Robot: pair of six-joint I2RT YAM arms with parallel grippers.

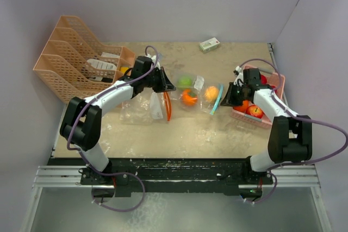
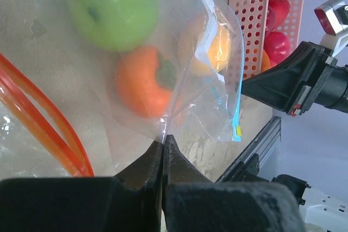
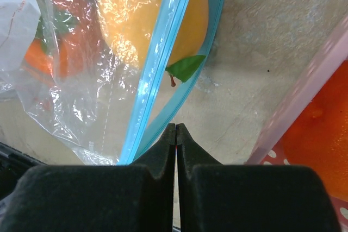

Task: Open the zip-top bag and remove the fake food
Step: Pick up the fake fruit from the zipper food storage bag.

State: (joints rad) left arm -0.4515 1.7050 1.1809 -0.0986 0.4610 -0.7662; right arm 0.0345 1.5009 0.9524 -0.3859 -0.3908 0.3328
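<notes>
The clear zip-top bag (image 1: 197,92) lies at mid-table with a blue zip strip (image 1: 217,100) on its right end. Inside are a green apple (image 1: 186,81), an orange (image 1: 189,98) and a paler orange (image 1: 211,93). My left gripper (image 1: 165,83) is shut on the bag's left corner (image 2: 163,134); the green apple (image 2: 114,9) and the orange (image 2: 144,80) show through the plastic. My right gripper (image 1: 225,99) is shut at the zip end, where the two blue strips (image 3: 157,63) part and run to its fingertips (image 3: 169,134). The paler orange (image 3: 152,20) sits just behind the strips.
A pink basket (image 1: 272,119) with red apples (image 1: 254,111) and an orange stands right of the right gripper. An empty clear bag with an orange zip (image 1: 168,107) lies under the left arm. A peach file organizer (image 1: 70,52) is far left. A small box (image 1: 209,44) lies at the back.
</notes>
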